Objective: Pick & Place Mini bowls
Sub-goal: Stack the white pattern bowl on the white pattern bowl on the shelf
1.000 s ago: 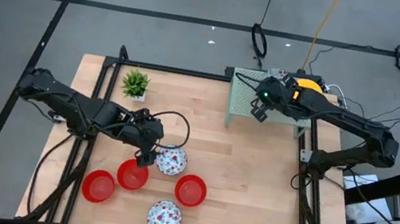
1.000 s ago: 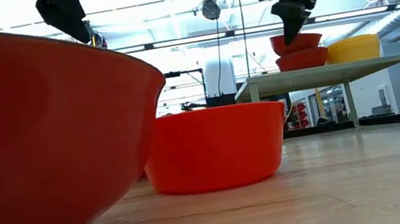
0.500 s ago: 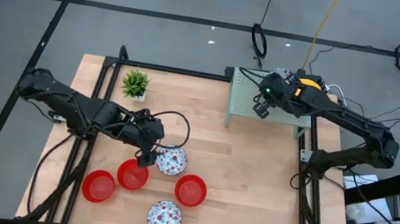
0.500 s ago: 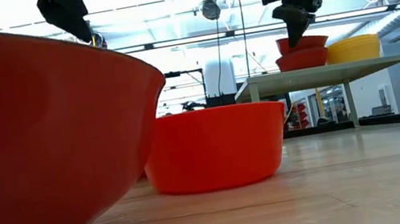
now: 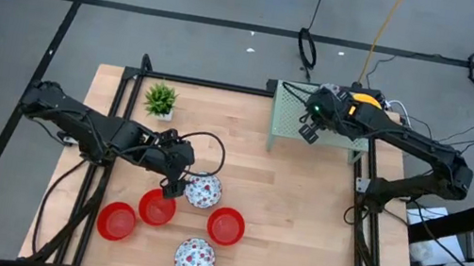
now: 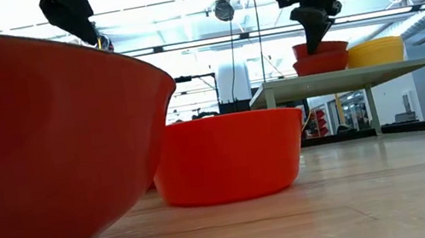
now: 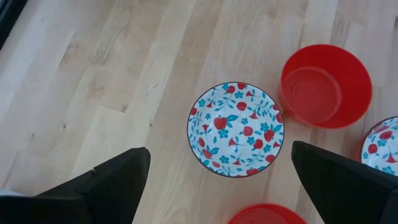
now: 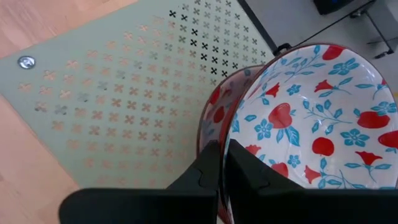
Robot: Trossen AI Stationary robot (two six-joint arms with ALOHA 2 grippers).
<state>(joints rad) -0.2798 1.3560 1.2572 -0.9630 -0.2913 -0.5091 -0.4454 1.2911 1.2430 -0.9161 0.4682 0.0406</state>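
Right gripper (image 8: pixel 222 163) pinches the floral bowl's (image 8: pixel 311 118) rim over the shelf's (image 8: pixel 112 93) stack; a tilt could topple it. Left gripper (image 7: pixel 217 180), wide open, hovers over another floral bowl (image 7: pixel 236 129) mid-table.

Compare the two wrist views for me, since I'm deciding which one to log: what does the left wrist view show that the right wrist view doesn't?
Only the left wrist view: a floral bowl on bare wood between the open left gripper fingers, a red bowl beside it, and the edges of two more bowls.

Only the right wrist view: the pale green perforated shelf and the right gripper shut on the rim of a floral bowl that sits in a stack.

Both: that red-and-blue floral pattern, and the wooden tabletop.
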